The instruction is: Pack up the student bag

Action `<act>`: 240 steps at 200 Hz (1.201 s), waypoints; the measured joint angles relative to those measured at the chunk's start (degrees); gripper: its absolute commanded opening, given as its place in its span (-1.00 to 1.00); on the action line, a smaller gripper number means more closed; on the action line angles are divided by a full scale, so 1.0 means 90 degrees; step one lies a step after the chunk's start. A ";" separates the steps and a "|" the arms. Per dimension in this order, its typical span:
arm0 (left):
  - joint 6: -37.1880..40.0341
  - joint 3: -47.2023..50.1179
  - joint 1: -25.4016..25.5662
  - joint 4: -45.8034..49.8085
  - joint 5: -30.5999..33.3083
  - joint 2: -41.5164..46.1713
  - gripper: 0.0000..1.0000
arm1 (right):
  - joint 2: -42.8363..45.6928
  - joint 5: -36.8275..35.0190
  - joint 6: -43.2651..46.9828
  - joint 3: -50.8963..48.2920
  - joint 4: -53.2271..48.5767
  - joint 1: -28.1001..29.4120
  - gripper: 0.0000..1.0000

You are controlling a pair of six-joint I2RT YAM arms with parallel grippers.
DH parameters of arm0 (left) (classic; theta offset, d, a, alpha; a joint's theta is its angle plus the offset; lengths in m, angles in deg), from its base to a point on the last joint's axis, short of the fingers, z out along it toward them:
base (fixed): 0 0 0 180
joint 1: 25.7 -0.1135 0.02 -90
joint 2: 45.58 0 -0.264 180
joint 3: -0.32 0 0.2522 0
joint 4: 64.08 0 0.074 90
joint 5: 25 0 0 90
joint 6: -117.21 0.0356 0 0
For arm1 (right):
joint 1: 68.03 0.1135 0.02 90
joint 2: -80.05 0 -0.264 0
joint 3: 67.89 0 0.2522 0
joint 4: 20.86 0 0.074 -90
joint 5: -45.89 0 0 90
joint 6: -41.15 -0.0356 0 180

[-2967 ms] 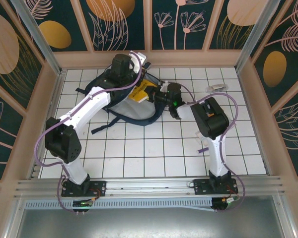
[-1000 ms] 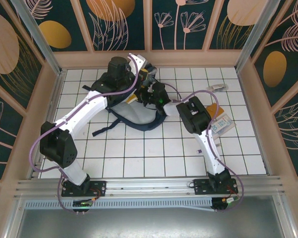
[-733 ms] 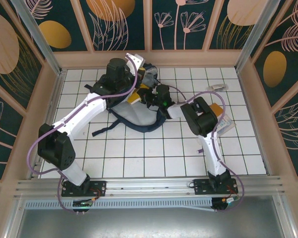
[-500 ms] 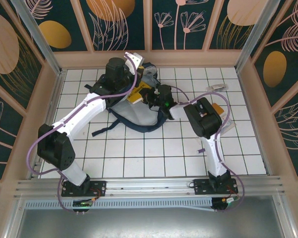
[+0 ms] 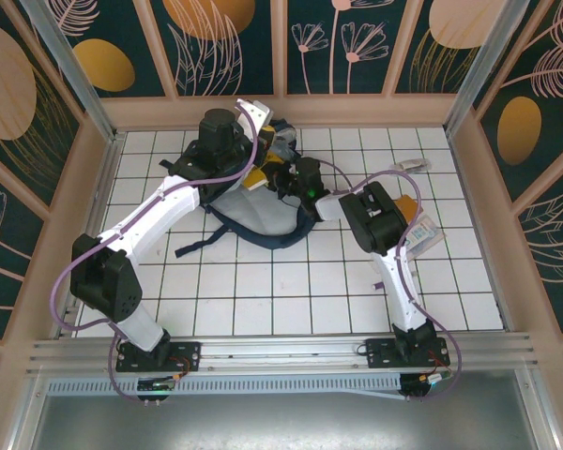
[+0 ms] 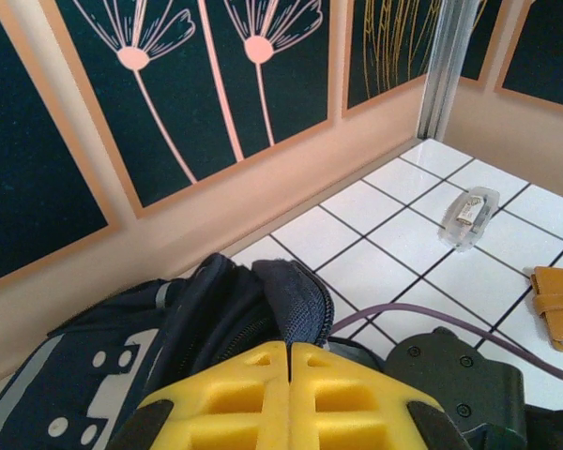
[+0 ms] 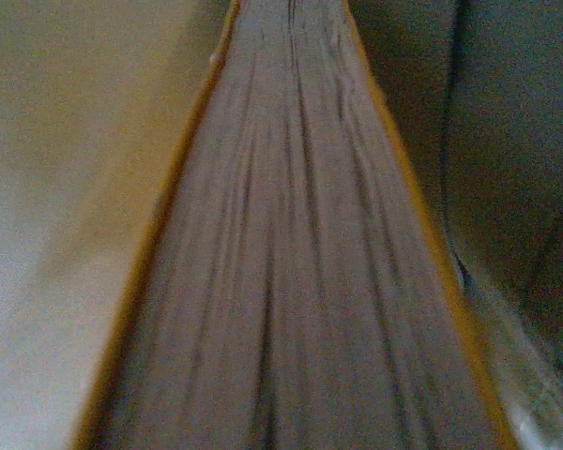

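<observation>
The navy student bag (image 5: 255, 217) lies at the back of the tiled table, its mouth facing away from the back wall. My left gripper (image 5: 266, 141) is shut on the bag's zippered rim (image 6: 305, 298) and holds it up; the yellow fingers (image 6: 253, 394) press together with fabric between their tips. The bag's striped front (image 6: 94, 375) sits lower left in the left wrist view. My right gripper (image 5: 283, 178) reaches into the opening, shut on a yellow-covered book (image 5: 255, 178). That book's grey page edge (image 7: 291, 281) runs straight ahead, with dim bag lining (image 7: 516, 169) beside it. The right fingers are hidden.
On the right of the table lie a small clear item (image 5: 408, 166), an orange wallet (image 5: 405, 203) and a flat printed packet (image 5: 422, 232). The clear item (image 6: 469, 214) and wallet (image 6: 558, 305) also lie near the back wall. A dark strap (image 5: 192, 246) trails left of the bag.
The right gripper has carried the yellow book leftward, deeper into the bag's mouth. The left gripper has lifted the rim up and back, and the bag has bunched toward the wall.
</observation>
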 measured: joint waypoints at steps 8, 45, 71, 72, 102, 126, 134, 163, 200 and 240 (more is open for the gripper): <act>-0.0010 0.0000 0.0000 0.0000 -0.0012 0.0000 -1.00 | 0.0000 0.0036 0.0002 0.0061 -0.0034 0.0002 -0.53; -0.0100 0.0041 0.0000 -0.0029 -0.0029 0.0000 -1.00 | 0.0032 0.0180 0.0029 -0.0102 -0.0209 0.0012 -0.05; -0.0238 0.0231 0.0002 -0.0163 -0.0027 -0.0002 -1.00 | 0.0335 0.0197 0.0070 -0.0493 -0.0498 -0.0019 0.13; -0.0243 0.0238 0.0002 -0.0170 -0.0027 0.0000 -1.00 | 0.0350 0.0194 0.0068 -0.0500 -0.0512 -0.0022 0.13; -0.0413 0.0415 0.0012 -0.0442 -0.0024 -0.0007 -1.00 | 0.0899 0.0187 0.0078 -0.0736 -0.1219 -0.0134 0.32; -0.0493 0.0437 0.0012 -0.0503 -0.0024 -0.0017 -1.00 | 0.1190 0.0192 0.0180 -0.0775 -0.1792 -0.0236 0.39; -0.0500 0.0449 0.0012 -0.0522 -0.0022 -0.0017 -1.00 | 0.1285 0.0192 0.0236 -0.0780 -0.2045 -0.0274 0.40; -0.0505 0.0478 0.0012 -0.0529 -0.0027 -0.0019 -1.00 | 0.1717 0.0185 0.0415 -0.0906 -0.2837 -0.0398 0.41; -0.0471 0.0534 0.0012 -0.0568 -0.0532 -0.0114 -0.76 | 0.2778 0.0070 0.0772 -0.1690 -0.3461 -0.0464 0.41; -0.0034 0.0063 0.0010 -0.0100 -0.1851 -0.0784 -0.02 | 0.4447 -0.0442 0.1576 -0.2873 -0.4124 -0.0828 0.42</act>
